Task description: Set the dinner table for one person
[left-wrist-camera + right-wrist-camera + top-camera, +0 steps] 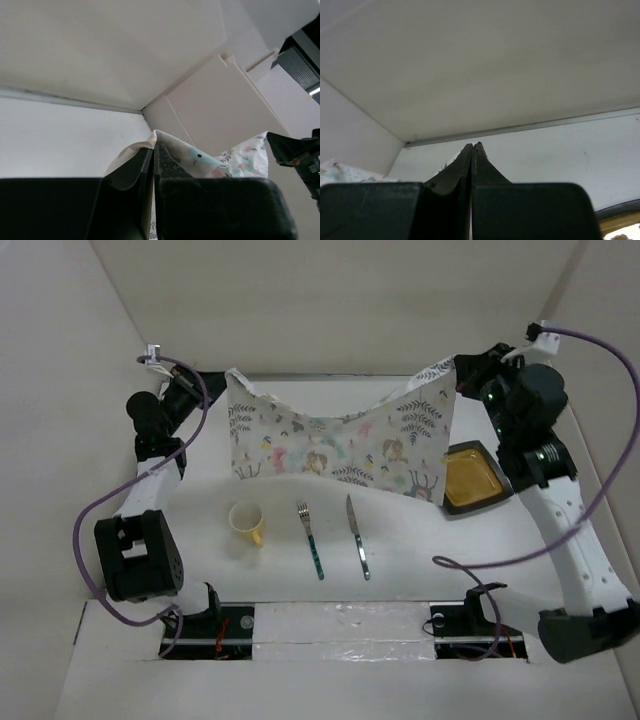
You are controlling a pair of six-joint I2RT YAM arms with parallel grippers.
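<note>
pinched shut with the left gripper [154,150] on one top corner of the patterned cloth [330,440], likewise with the right gripper [472,147] on the other. hanging slack between, over the far side of the dinner table [400,540]. lying apart on it, nearer: yellow cup [246,521], fork [310,538], knife [357,537]; square yellow plate [470,478] at right.

The dinner table [420,580] is seen as a large, flat, matte-white surface. A patterned cloth [335,445] with pastel animals and leaves is held up by its two upper corners over the far part, its middle sagging. Nearer, a yellow cup [247,521] stands upright at the left. A fork [310,538] and a knife [358,537] are laid side by side, apart, at the centre. A square yellow plate [470,478] is set at the right.
</note>
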